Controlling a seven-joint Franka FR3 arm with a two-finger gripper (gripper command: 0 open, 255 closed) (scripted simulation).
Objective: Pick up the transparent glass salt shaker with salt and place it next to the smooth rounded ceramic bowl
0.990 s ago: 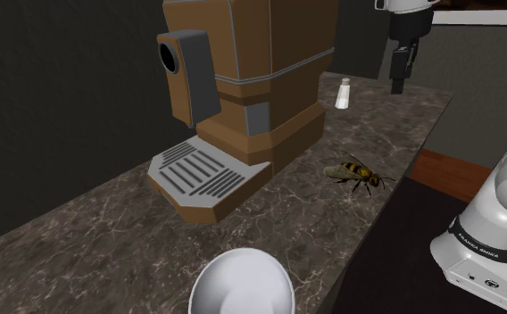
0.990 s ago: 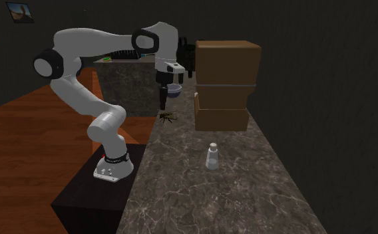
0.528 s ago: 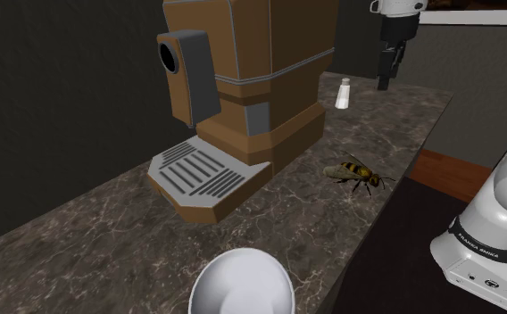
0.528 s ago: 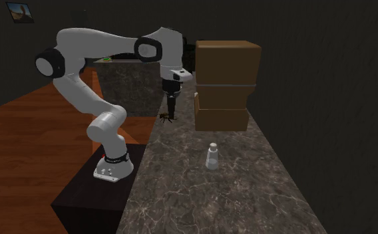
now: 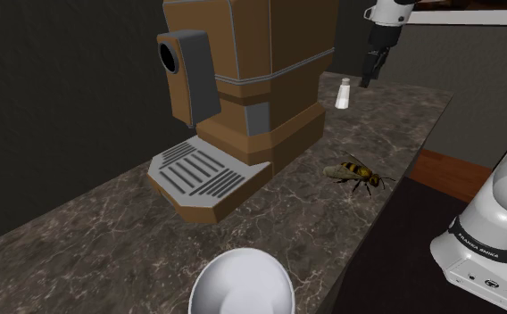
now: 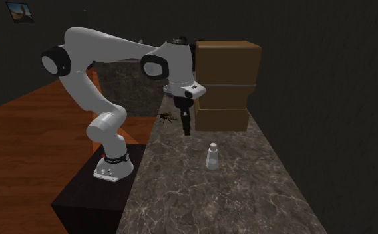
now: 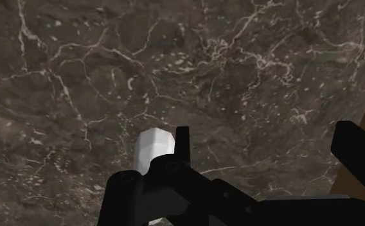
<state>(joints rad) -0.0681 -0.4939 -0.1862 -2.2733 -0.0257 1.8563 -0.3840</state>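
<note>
Gripper [image 6: 187,129], black, two-finger: fingers spread with nothing between them, hanging tips-down above the marbled counter [image 6: 201,193] behind the brown coffee machine [image 6: 226,86] — apparently poised to line up over its target. Salt shaker [image 5: 342,93], small, whitish, upright: stands on the counter behind the coffee machine, close beside the gripper but outside its fingers, not yet grasped. Bowl [image 5: 241,284], pale, rounded: sits in front of the coffee machine, beyond its drip tray [image 5: 198,174] — the shaker's destination, so a carry past the whole machine looks due.
</note>
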